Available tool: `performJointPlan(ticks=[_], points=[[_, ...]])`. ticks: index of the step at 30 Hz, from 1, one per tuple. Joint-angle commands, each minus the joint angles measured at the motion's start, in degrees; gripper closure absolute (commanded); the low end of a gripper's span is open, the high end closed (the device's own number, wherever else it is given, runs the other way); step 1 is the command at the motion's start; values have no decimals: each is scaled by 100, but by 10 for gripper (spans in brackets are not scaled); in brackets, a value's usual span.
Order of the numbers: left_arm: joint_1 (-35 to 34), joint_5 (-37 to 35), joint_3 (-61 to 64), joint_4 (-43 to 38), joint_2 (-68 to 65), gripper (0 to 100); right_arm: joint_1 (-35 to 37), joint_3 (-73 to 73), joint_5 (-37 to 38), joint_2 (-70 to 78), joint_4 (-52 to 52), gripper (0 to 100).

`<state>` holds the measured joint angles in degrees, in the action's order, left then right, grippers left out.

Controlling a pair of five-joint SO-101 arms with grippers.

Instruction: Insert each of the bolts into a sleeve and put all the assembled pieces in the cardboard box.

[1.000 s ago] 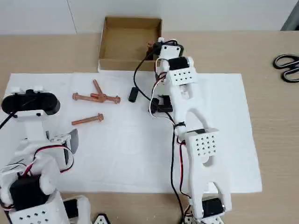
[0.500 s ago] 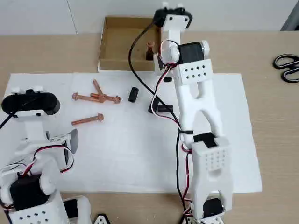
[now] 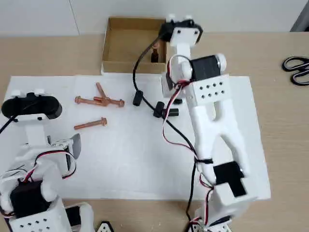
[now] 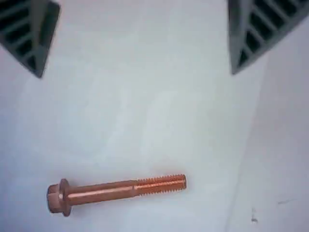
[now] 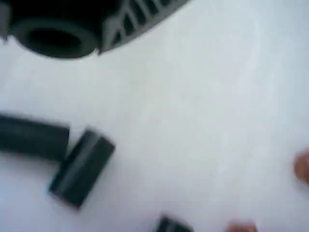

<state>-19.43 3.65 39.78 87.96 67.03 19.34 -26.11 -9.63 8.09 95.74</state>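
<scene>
Four copper bolts lie on the white paper: three crossed (image 3: pixel 100 100) and a single bolt (image 3: pixel 91 123), also seen as the bolt (image 4: pixel 116 191) in the left wrist view. My left gripper (image 4: pixel 140 43) hangs open above and beside that bolt, holding nothing. Black sleeves (image 3: pixel 137 98) (image 3: pixel 158 109) (image 3: pixel 173 112) lie mid-paper; two sleeves (image 5: pixel 81 167) (image 5: pixel 29 137) lie at an angle and another (image 5: pixel 53 36) is close under the right wrist. My right gripper (image 3: pixel 168 89) hovers just behind the sleeves. One bolt-in-sleeve piece (image 3: pixel 155 52) rests in the cardboard box (image 3: pixel 116 65).
Scissors (image 3: pixel 297 69) lie on the bare wood at the far right. The right arm's black cable (image 3: pixel 145 92) trails across the paper past the sleeves. The paper's front half, between the two arm bases, is open room.
My right arm lifted out of the cardboard box, left the assembled piece inside, and drew back toward the sleeves. The left arm and the bolts stayed put.
</scene>
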Motion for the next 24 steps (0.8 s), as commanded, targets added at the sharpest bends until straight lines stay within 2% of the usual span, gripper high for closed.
performJointPlan(ticks=[1, 7, 24], points=[[-26, 0, -31, 18, 53, 764, 13, 615, -26, -312, -48, 991], [-26, 0, -31, 9, 53, 764, 48, 1380, -26, 259, -409, 991], [-26, 0, -31, 18, 53, 764, 48, 1371, -62, 1886, -409, 990]])
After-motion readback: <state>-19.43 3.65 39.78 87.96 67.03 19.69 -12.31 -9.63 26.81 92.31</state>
